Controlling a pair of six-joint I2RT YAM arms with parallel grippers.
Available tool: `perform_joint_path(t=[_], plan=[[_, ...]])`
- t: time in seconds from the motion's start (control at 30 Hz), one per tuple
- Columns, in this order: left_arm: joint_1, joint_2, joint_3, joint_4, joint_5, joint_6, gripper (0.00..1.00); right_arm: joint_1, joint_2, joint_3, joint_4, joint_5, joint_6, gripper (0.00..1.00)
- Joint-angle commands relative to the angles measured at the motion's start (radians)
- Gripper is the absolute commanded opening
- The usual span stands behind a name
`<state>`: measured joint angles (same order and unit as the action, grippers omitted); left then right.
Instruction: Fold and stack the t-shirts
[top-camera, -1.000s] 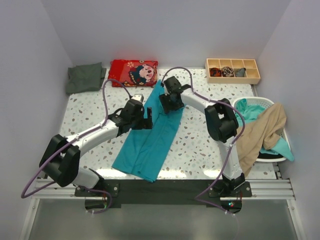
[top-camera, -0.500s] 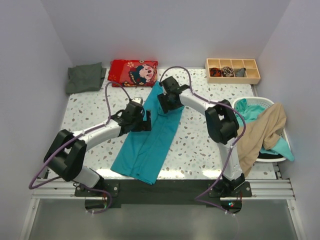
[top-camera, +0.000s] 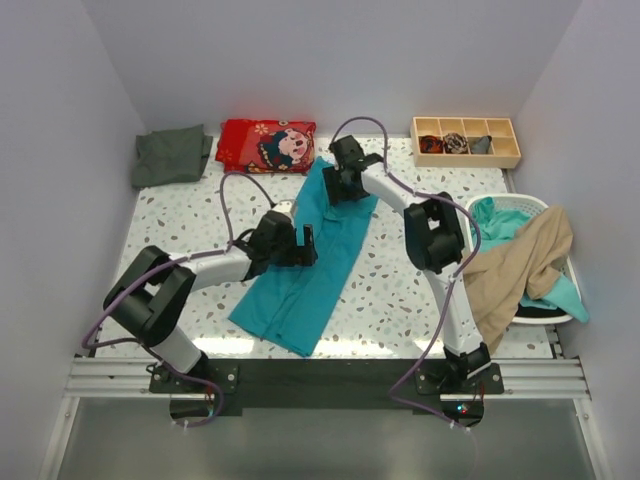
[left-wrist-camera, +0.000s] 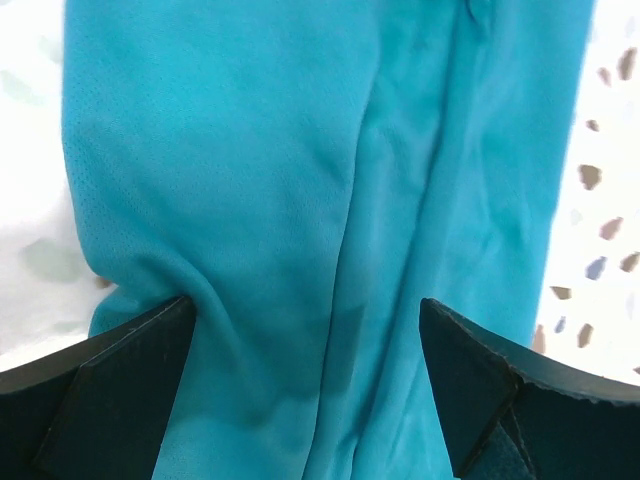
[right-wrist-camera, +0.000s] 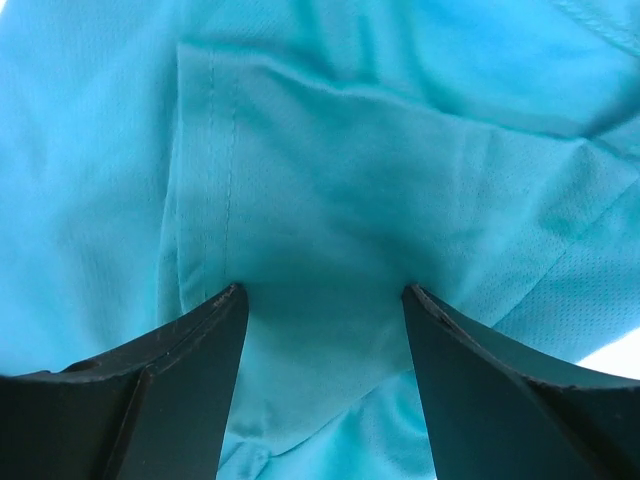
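bright teal cloth t-shirt (top-camera: 295, 295) runs near-left to far-right, toward red printed cushion (top-camera: 267, 145); left gripper (left-wrist-camera: 305, 305), right gripper (right-wrist-camera: 322, 292) jaws wide, clasping nothing.

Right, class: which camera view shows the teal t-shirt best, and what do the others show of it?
The top external view: the teal t-shirt shows there end to end, a long strip on the table. The wrist views show only close patches of cloth, between the fingers of the open left tool and right tool.
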<state>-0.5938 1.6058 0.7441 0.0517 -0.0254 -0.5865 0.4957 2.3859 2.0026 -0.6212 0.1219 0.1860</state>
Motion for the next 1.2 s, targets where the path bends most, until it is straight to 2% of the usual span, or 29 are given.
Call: perform_joint_path(t=[0.0,0.1,0.3,0.47,0.6,0.63,0.73,0.83,0.87,0.9,1.0,1.17], plan=[[-0.064,0.100,-0.038,-0.127,0.176,-0.064,1.00,-0.086,0.078,0.077,-0.112,0.042,0.018,0.68],[-0.109,0.097,-0.017,-0.147,0.219,-0.076,1.00,-0.123,0.114,0.154,-0.150,0.053,0.004,0.68],[-0.170,0.057,-0.025,-0.188,0.269,-0.096,1.00,-0.151,0.215,0.401,-0.218,-0.039,-0.078,0.69],[-0.173,0.034,0.012,-0.227,0.275,-0.076,1.00,-0.149,0.230,0.452,-0.195,-0.173,-0.126,0.70],[-0.172,0.025,0.107,-0.254,0.204,-0.050,1.00,-0.154,0.089,0.264,-0.025,-0.252,-0.123,0.71],[-0.167,0.029,0.132,-0.282,0.143,-0.041,1.00,-0.154,0.034,0.243,-0.011,-0.267,-0.125,0.71],[-0.129,0.062,0.227,-0.312,0.076,-0.003,1.00,-0.152,-0.034,0.197,-0.035,-0.280,-0.122,0.71],[-0.046,0.080,0.288,-0.296,0.076,0.014,1.00,-0.148,-0.123,0.118,-0.100,-0.297,-0.122,0.70],[-0.022,0.080,0.305,-0.294,0.076,0.031,1.00,-0.144,-0.201,0.072,-0.100,-0.285,-0.123,0.70],[0.021,0.088,0.340,-0.293,0.065,0.040,1.00,-0.141,-0.258,-0.068,-0.034,-0.265,-0.112,0.70],[0.078,0.144,0.449,-0.274,0.042,0.100,1.00,-0.135,-0.439,-0.281,0.034,-0.261,-0.064,0.71],[0.091,0.308,0.702,-0.268,0.152,0.224,1.00,-0.092,-0.626,-0.491,0.009,-0.262,-0.043,0.71]])
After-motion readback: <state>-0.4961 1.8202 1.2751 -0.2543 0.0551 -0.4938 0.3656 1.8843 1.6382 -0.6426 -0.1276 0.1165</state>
